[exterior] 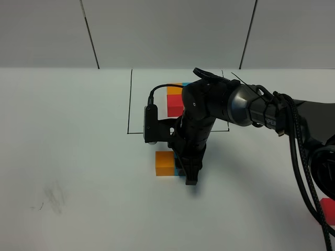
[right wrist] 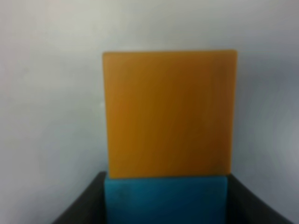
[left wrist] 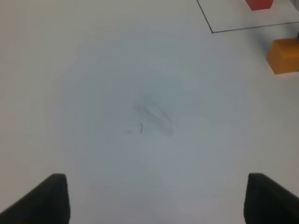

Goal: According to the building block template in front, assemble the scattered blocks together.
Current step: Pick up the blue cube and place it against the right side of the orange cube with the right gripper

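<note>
As right fingers (right wrist: 86,207) grip blue cube (right wrist: 166,198) | orange cube (right wrist: 169,112) abuts (leftward) | left fingers (left wrist: 46,200) released

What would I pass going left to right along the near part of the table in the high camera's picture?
Dark scuff mark → orange cube → blue cube → red cube at the far right edge.

Table (exterior: 68,157) left of the orange cube (exterior: 165,163) lies bare — the right arm (exterior: 209,112), over the blue cube (right wrist: 166,198), blocks its other side.
</note>
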